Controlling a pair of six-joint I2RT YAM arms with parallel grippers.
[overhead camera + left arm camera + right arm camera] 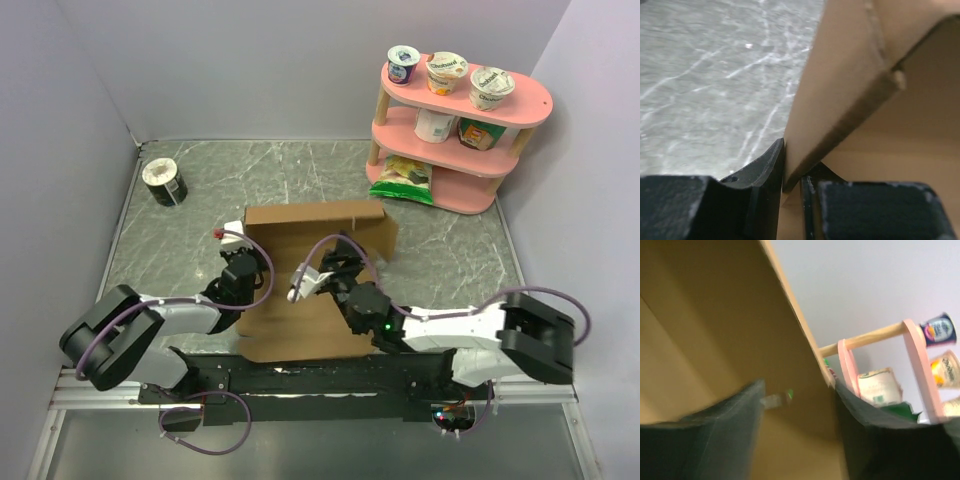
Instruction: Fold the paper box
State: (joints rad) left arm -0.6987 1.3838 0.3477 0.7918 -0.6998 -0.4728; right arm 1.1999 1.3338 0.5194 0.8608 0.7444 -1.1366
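Left of pink shelf (520, 105), nearer arms: paper box (290, 325) sat part-folded, walls up | L gripper (792, 185) pinched wall far from shelf | R gripper (799, 385) stood spread in front of back wall, not gripping | risk: unheld wall could've sprung flat; lone L pinch could've skewed box

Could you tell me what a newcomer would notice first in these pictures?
The brown paper box in the middle, with the left gripper pinching its left wall and the right gripper open in front of its back wall. Next, the pink shelf of yogurt cups at the far right.
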